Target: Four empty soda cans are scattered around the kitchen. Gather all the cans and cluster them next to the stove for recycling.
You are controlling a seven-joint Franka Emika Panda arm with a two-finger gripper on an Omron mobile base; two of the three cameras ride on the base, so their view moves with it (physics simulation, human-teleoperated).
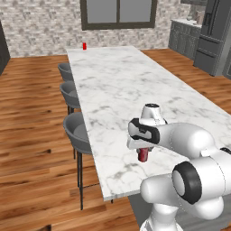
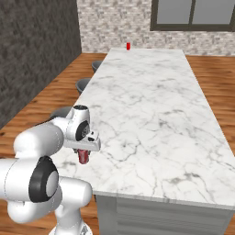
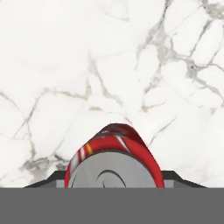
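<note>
A dark red soda can (image 1: 143, 155) stands upright on the white marble island (image 1: 122, 85), close to its near left edge. My gripper (image 1: 143, 150) comes down on it from above, and its dark fingers press against both sides of the can. The hand view looks down on the can's silver top (image 3: 114, 173), with the gripper (image 3: 113, 178) around it. From the right base view the same can (image 2: 84, 157) hangs just under the gripper (image 2: 84, 151). A second red soda can (image 1: 84, 46) (image 2: 128, 46) stands at the island's far end. The stove is out of view.
Grey bar stools (image 1: 76, 131) line the island's left side over wood floor. A dark fridge (image 1: 212, 31) and grey cabinets stand at the far right. A window (image 1: 118, 12) sits in the brick-pattern back wall. A dark wall (image 2: 32, 50) runs along the left.
</note>
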